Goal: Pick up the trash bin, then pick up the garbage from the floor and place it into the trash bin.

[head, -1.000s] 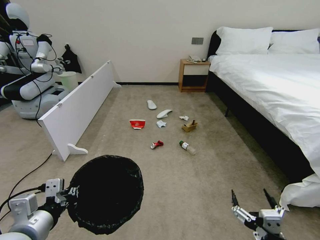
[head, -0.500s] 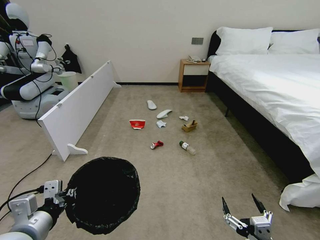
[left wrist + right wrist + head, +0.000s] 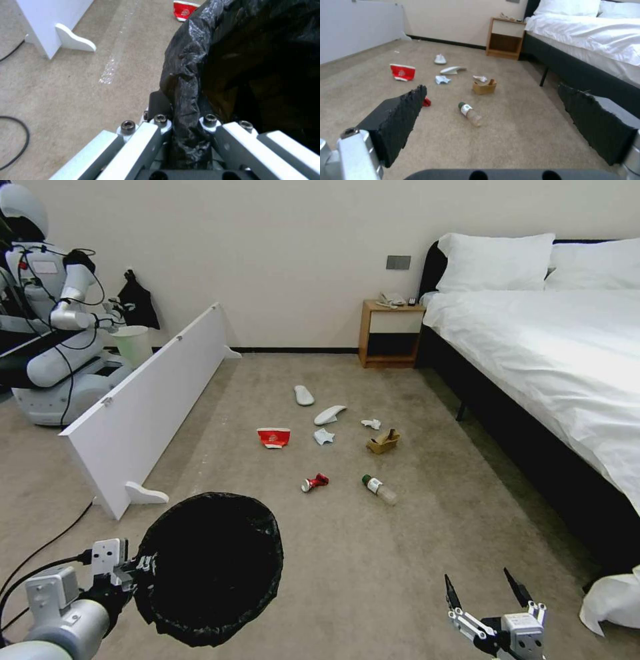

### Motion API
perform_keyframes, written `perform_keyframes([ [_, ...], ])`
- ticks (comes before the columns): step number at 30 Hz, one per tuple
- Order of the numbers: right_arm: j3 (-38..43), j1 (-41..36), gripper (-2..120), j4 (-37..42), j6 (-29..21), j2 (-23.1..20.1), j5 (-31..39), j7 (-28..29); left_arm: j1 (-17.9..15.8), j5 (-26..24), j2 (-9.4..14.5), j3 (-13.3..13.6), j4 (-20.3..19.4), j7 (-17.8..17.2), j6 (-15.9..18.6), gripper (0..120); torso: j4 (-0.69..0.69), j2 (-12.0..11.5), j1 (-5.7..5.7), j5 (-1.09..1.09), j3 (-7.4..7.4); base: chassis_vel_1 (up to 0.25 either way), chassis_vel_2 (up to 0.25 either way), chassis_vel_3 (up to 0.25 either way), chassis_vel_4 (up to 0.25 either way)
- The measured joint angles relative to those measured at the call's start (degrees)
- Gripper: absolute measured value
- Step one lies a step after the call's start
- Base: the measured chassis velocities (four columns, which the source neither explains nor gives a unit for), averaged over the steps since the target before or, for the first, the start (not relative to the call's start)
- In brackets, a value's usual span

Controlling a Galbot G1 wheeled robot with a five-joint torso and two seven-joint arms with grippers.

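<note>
The trash bin (image 3: 210,570), lined with a crinkly black bag, hangs at the lower left with my left gripper (image 3: 143,567) shut on its rim. The left wrist view shows the fingers (image 3: 160,121) pinching the bag's edge (image 3: 186,100). My right gripper (image 3: 482,593) is open and empty, low at the right. Ahead on the carpet lies the garbage: a red paper cup (image 3: 274,437), a crushed red can (image 3: 314,483), a green-capped bottle (image 3: 379,489), a cardboard box (image 3: 383,442), tissues (image 3: 323,436) and two white slippers (image 3: 303,395). The bottle (image 3: 469,114) shows between the right fingers (image 3: 403,112).
A long white board (image 3: 140,407) stands on the left, with another robot (image 3: 47,313) and a pale bucket (image 3: 131,343) behind it. The bed (image 3: 553,360) runs along the right and a nightstand (image 3: 392,333) stands by the wall. A black cable (image 3: 47,540) trails on the floor.
The whole view has shifted, so the camera moved nearer the litter. My right gripper dropped lower in the picture and stays open. The left gripper still holds the bin.
</note>
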Motion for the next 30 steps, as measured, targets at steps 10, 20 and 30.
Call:
perform_keyframes([
  [10,0.2,-0.1,100,0.2,0.0,0.1,0.1,-0.4,0.3,0.0,-0.2,0.1,-0.3,0.2,0.0,3,0.00,0.0,0.00,0.00,0.00,-0.127,0.125,0.125,-0.135],
  [20,0.2,-0.3,100,0.5,0.0,0.0,0.1,-0.7,0.3,0.2,-0.4,0.6,-0.6,0.2,0.0,3,0.00,0.0,0.00,0.02,0.00,-0.151,0.150,0.148,-0.155],
  [30,0.2,-0.3,100,0.6,0.0,0.0,0.3,-0.8,0.3,0.4,-0.5,0.9,-0.7,0.2,0.0,3,-0.02,0.0,0.00,0.00,0.00,-0.142,0.124,0.140,-0.140],
])
